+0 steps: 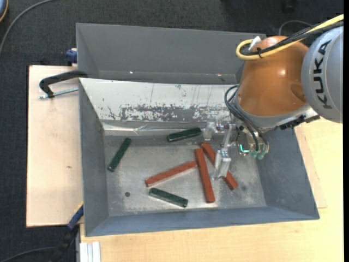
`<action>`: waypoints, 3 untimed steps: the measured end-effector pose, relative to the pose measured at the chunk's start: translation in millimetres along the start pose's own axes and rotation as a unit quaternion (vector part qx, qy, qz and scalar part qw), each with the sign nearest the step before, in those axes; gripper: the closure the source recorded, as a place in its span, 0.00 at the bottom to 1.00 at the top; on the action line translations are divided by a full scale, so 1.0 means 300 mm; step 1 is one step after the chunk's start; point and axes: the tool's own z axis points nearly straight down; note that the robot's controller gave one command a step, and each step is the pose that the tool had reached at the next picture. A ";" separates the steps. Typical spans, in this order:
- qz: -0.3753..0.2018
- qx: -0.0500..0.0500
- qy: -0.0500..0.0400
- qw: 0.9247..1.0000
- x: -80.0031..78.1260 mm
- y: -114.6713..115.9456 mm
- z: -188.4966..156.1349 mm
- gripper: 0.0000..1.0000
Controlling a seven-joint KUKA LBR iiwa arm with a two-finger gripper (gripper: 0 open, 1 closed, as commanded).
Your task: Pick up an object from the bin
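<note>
My gripper hangs low in the right half of the bin, over a cluster of red sticks. Directly beneath it a short red stick runs diagonally toward the front right, partly hidden by the gripper. Just to its left lies a longer red stick, pointing from back to front. A third red stick stretches off to the left from there. A dark green stick lies by the back wall, left of the gripper.
Two more dark green sticks lie apart: one near the left wall, one near the front wall. The arm's orange cover and cables hang over the bin's back right corner. Bare floor lies in the left middle.
</note>
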 end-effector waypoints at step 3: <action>0.072 -0.002 -0.011 0.997 0.012 0.103 -0.166 1.00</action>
